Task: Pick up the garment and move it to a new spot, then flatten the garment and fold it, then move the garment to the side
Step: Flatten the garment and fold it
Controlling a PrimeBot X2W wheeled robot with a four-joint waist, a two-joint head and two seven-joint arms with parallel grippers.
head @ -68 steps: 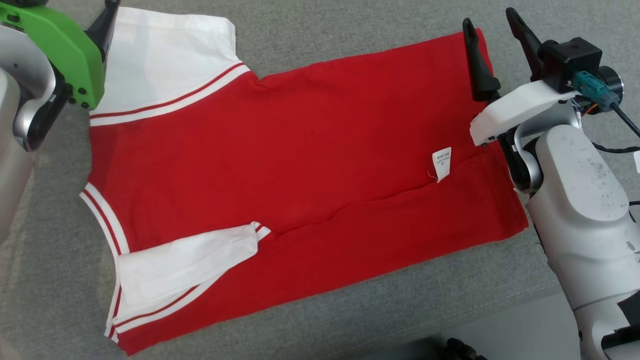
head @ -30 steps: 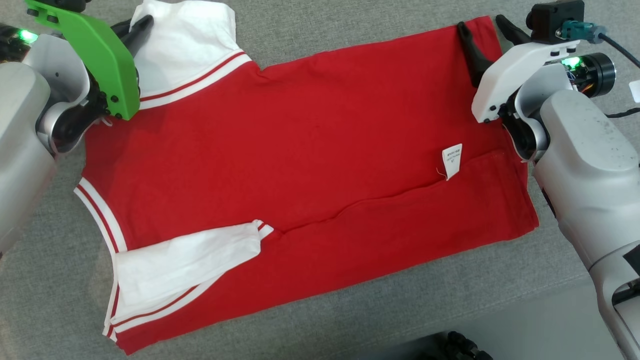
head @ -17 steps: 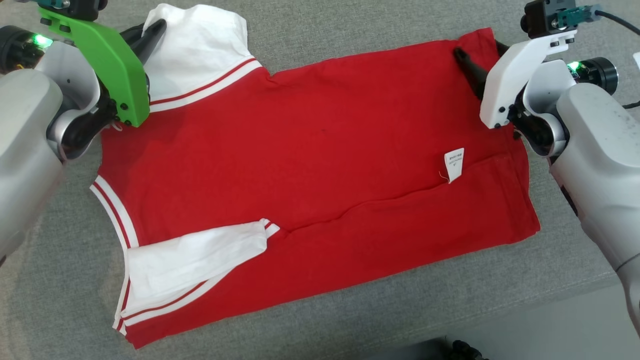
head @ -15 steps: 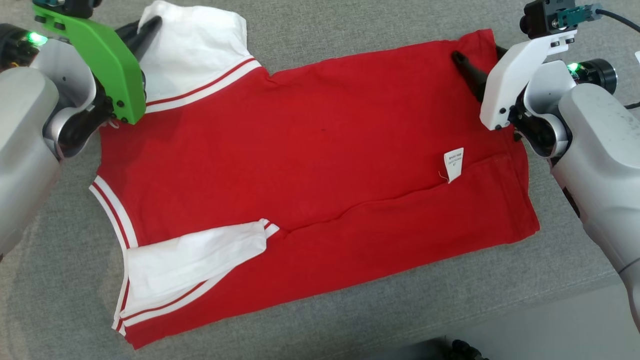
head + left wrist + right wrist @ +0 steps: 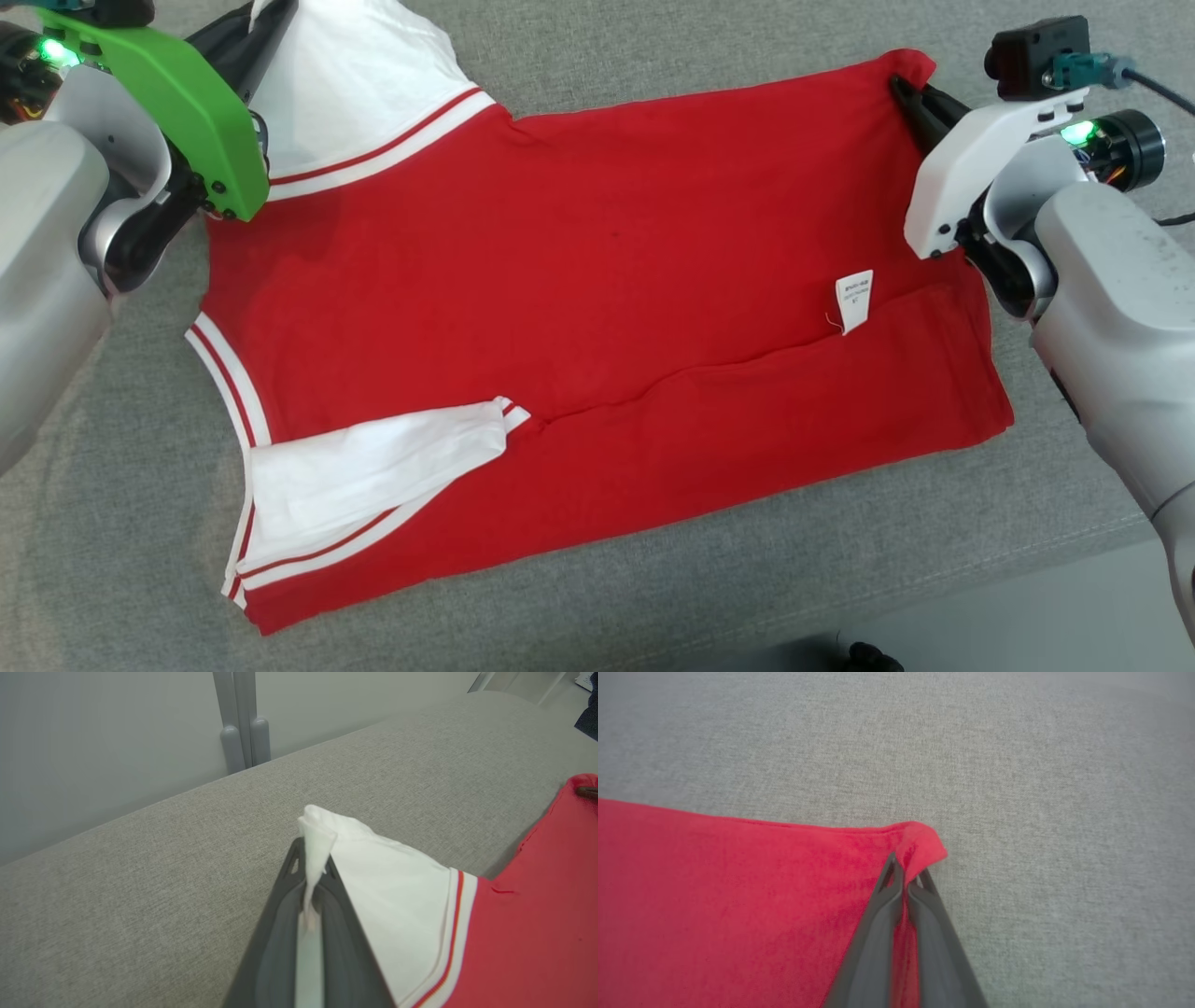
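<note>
Since half a second ago my right end effector (image 5: 906,870) has closed. Its two fingers, which stood apart over the hem, now pinch the red corner (image 5: 920,842) of the garment (image 5: 597,280), at 2 o'clock in the head view. My left end effector (image 5: 310,861) stays closed on the white sleeve (image 5: 397,900) at 11 o'clock, and the cloth stands up between its fingers. The garment lies spread in the centre of the grey surface (image 5: 653,37), with its white label (image 5: 854,299) at 3 o'clock.

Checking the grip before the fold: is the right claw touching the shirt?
Touching. The right wrist view shows the right claw shut on a corner of the shirt, red cloth pinched between.
</note>
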